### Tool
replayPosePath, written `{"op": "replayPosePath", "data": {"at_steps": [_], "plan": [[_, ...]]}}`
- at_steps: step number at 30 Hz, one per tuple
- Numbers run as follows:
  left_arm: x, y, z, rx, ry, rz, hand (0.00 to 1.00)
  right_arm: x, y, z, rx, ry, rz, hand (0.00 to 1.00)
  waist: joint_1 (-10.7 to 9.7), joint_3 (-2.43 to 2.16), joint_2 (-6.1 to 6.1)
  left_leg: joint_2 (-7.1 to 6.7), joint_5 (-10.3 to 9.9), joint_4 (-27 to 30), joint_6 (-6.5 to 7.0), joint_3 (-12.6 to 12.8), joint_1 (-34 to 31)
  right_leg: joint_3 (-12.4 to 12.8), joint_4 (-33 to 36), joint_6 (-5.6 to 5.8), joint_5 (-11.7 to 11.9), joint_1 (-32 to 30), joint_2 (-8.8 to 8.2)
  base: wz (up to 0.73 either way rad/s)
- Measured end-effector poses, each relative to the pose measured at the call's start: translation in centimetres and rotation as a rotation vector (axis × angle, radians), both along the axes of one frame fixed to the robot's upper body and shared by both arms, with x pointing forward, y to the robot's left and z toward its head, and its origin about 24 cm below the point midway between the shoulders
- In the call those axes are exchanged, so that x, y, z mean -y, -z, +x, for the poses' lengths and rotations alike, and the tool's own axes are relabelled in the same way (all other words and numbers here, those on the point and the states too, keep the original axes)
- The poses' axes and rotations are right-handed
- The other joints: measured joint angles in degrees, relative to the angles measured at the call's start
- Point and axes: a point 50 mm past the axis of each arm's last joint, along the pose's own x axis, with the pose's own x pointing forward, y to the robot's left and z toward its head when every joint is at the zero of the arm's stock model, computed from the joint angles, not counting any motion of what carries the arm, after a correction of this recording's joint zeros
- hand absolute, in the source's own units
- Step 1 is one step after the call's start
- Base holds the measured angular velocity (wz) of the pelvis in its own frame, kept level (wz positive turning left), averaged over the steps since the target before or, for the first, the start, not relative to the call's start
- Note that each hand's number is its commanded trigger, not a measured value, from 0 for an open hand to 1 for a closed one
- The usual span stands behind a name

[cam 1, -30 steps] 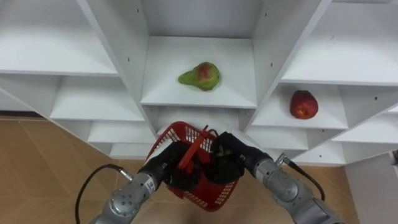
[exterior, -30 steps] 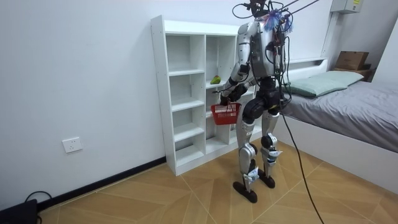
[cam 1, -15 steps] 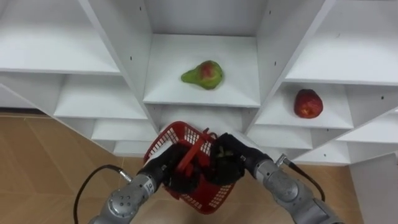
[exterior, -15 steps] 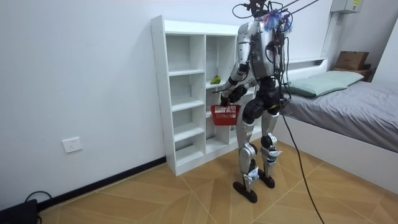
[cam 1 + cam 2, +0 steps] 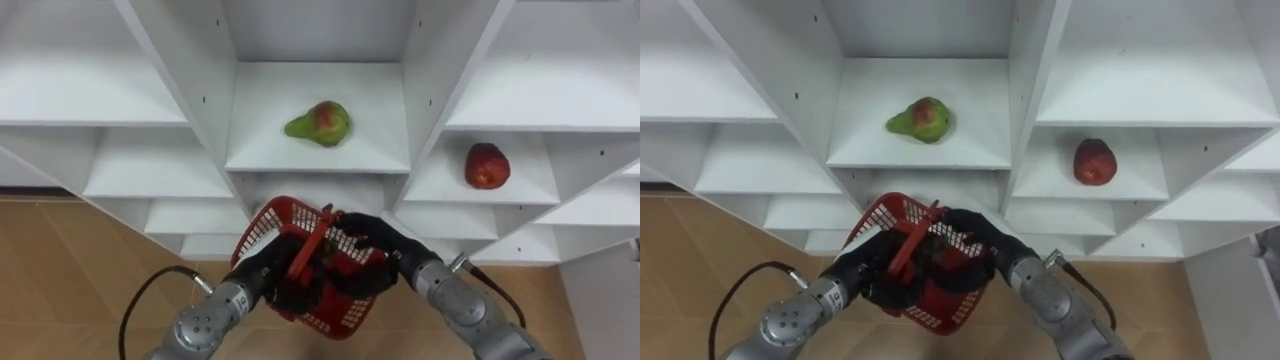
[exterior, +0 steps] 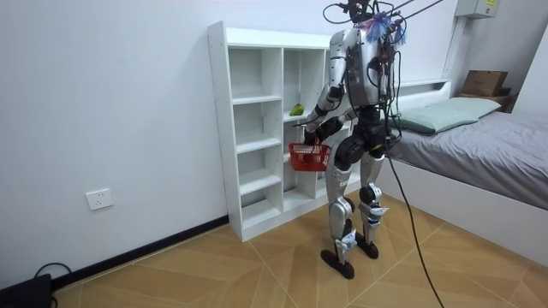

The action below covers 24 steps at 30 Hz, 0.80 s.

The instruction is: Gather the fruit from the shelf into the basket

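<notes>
Robot stood facing the closet (image 5: 432,70), basket (image 5: 345,315) hung just in front of it at mid-shelf height.
- Left hand (image 5: 272,283): fingers curled round the basket's handle (image 5: 308,250), carrying it. Basket sat tilted.
- Right hand (image 5: 368,252): down over the basket's right side, inside the rim. It wasn't closed on anything, and the basket's contents were hidden under it.
- Pear (image 5: 320,123): lying on its side on the shelf (image 5: 320,160) straight beyond the basket, not collected.
- Red fruit (image 5: 487,166): beyond and right of the basket, next compartment over, a divider between it and the pear.

Risks, as judged:
- Right hand pulled out carelessly could snag the handle or mesh, jerking the one-handed basket and spilling it.
- Pear could roll if nudged rather than gripped, and might go off the front edge short of the basket.
- Basket was close to the shelf fronts, so a lean forward could knock it against them.
- A reach for the red fruit could clip the divider.
</notes>
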Motion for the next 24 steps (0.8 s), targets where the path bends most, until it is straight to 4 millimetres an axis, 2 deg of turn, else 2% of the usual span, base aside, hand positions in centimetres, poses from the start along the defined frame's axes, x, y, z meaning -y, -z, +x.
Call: {"op": "replayPosePath", "data": {"at_steps": [8,15,24], "plan": [[-0.1,0.0,0.1,-0.001,-0.008,-0.001,1.00,-0.2,0.2,-0.1,-0.012,0.004,0.015,0.00,0.1,-0.04,0.07,0.13,0.0,0.4,-0.01,-0.1,-0.3,0.0,0.1,-0.06,0.0,0.0,0.07,0.00],[0.0,0.0,0.1,-0.001,-0.008,-0.003,1.00,-0.2,0.5,-0.4,-0.024,0.002,0.017,0.00,0.3,-0.45,0.69,0.10,0.0,0.5,-0.03,-0.1,-0.2,0.1,0.1,-0.11,0.1,0.1,0.13,0.00],[0.3,-0.1,0.1,0.009,-0.030,-0.012,1.00,-0.3,1.0,-1.0,-0.036,-0.013,-0.004,0.00,0.4,-0.55,0.85,0.09,0.0,0.5,-0.06,-0.1,0.4,0.3,0.1,-0.13,0.1,0.8,0.14,0.00]]}}
